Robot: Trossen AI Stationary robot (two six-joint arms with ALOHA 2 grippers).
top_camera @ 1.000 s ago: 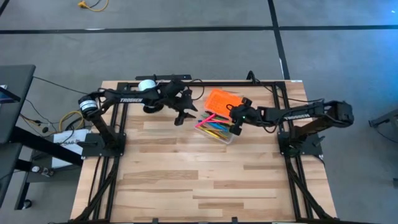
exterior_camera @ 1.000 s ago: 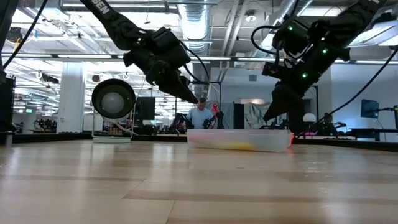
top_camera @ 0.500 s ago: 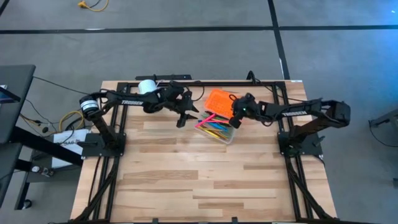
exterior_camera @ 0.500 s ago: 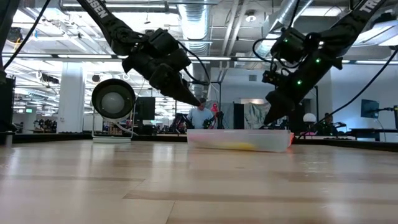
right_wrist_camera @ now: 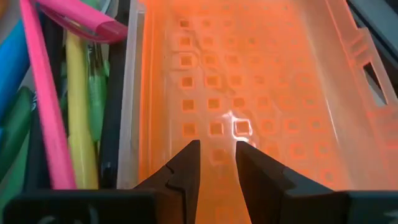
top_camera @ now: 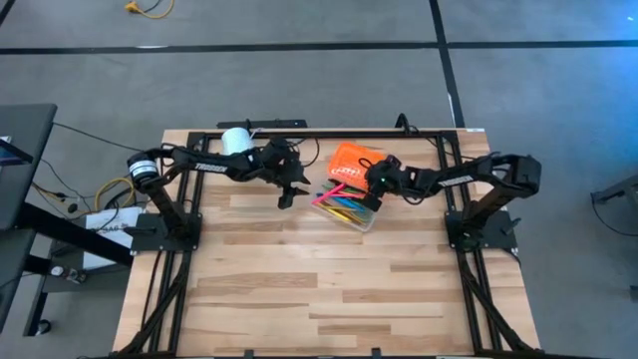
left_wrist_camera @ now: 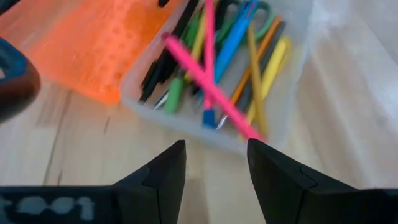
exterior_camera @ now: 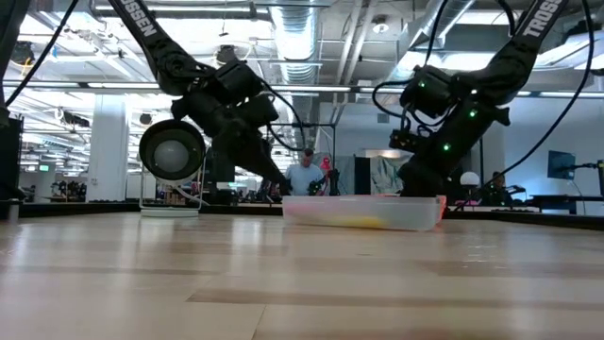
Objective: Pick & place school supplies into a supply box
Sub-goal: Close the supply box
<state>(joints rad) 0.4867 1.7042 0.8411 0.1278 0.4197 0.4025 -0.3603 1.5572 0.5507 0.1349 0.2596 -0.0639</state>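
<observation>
Pens (left_wrist_camera: 230, 56) inside case (left_wrist_camera: 292, 81) (lid (right_wrist_camera: 249, 93) open)

High view: straight down, far off, covers whole table (top_camera: 299, 289) and both arms. Low view: table-top height, level across table into room behind. Left wrist: close, looking past own fingers (left_wrist_camera: 163, 177) at supply box (left_wrist_camera: 292, 93) with its pens. Right wrist: very close over orange lid (right_wrist_camera: 261, 93). All four share the supply box.
</observation>
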